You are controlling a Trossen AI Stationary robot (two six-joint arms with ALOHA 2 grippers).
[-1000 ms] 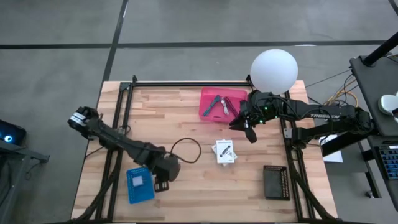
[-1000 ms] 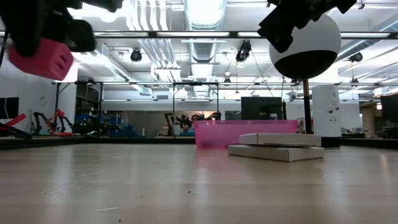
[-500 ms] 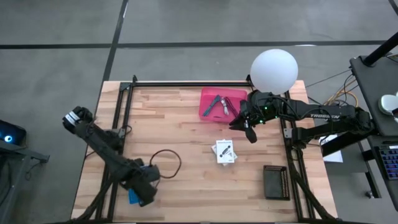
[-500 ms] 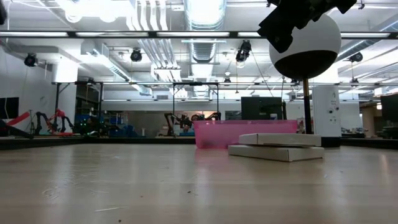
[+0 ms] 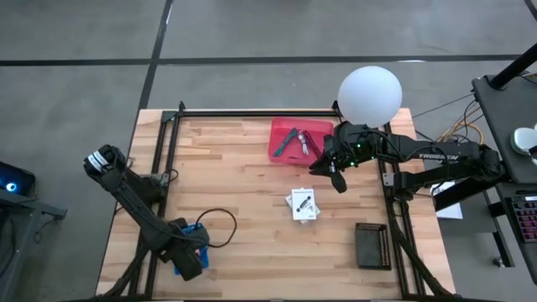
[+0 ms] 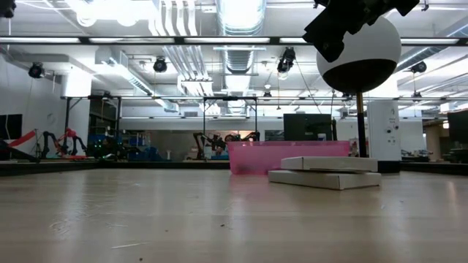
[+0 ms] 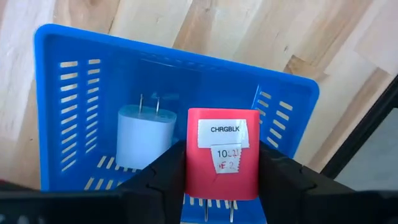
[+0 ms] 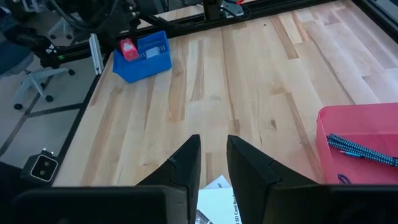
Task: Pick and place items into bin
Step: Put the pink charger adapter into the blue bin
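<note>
My left gripper (image 5: 189, 256) hangs over a blue slotted basket (image 5: 183, 248) at the table's near left and is shut on a red charger block (image 7: 222, 155) labelled CHRGBLK. A white charger (image 7: 144, 138) lies on the basket's floor (image 7: 74, 106). A dark cord loop (image 5: 215, 225) hangs from my left arm beside the basket. My right gripper (image 5: 332, 174) hovers open beside the pink bin (image 5: 285, 127), which holds a bundled teal cable (image 8: 357, 149). The white box with black print (image 5: 303, 204) lies on another white box mid-table. My left gripper pinches the red charger block by its two side faces (image 7: 189, 163), one finger (image 7: 165, 171) on each side. It comes from above, pointing down into the basket. The block's metal prongs (image 7: 206, 213) point back toward the wrist. Whether the block touches the basket floor, I cannot tell.
A white ball lamp (image 5: 369, 94) stands at the far right, above the right arm. A black slotted basket (image 5: 372, 245) lies near the right edge. Black frame rails (image 5: 168, 151) run along both table sides. Bare wood stretches between the blue basket and the white boxes.
My left gripper has carried the red block toward the table's near left corner and lowered it over the blue basket, out of the low view. The dark cord loop has moved through the air after it. The right arm has kept still.
</note>
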